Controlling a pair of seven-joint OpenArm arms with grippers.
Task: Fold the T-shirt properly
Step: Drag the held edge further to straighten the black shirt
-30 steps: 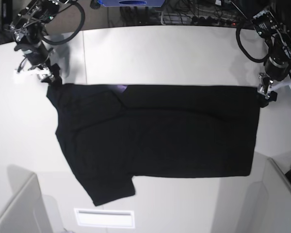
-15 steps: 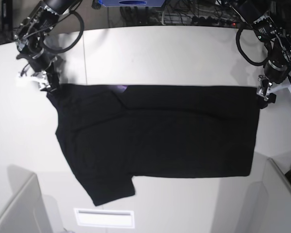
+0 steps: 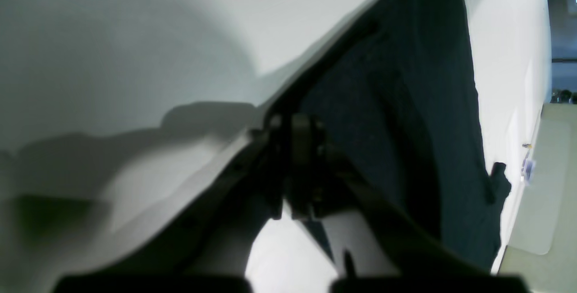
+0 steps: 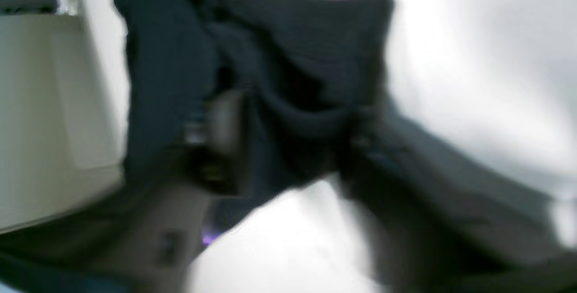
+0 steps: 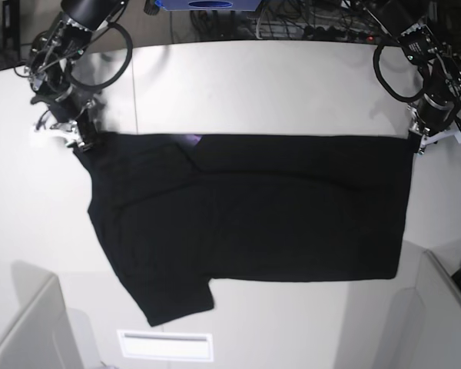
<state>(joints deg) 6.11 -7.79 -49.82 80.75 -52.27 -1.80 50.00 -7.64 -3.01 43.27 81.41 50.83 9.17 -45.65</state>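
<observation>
The black T-shirt (image 5: 253, 207) lies spread on the white table (image 5: 276, 84), folded, with one sleeve at the lower left. A bit of purple print (image 5: 190, 140) shows at its far edge. My left gripper (image 5: 416, 143) is at the shirt's far right corner. In the left wrist view it (image 3: 295, 148) is shut on the edge of the shirt (image 3: 405, 103). My right gripper (image 5: 82, 140) is at the far left corner. In the blurred right wrist view its fingers (image 4: 216, 126) stand apart with the shirt's cloth (image 4: 293, 58) bunched between them.
A white label or slot (image 5: 165, 344) sits at the table's front edge. Grey panels stand at the front left (image 5: 23, 330) and front right (image 5: 446, 315). Cables and a blue object (image 5: 207, 4) lie behind the table.
My right gripper has moved down onto the shirt's far left corner. My left gripper has shifted slightly toward the far side. The shirt has barely moved.
</observation>
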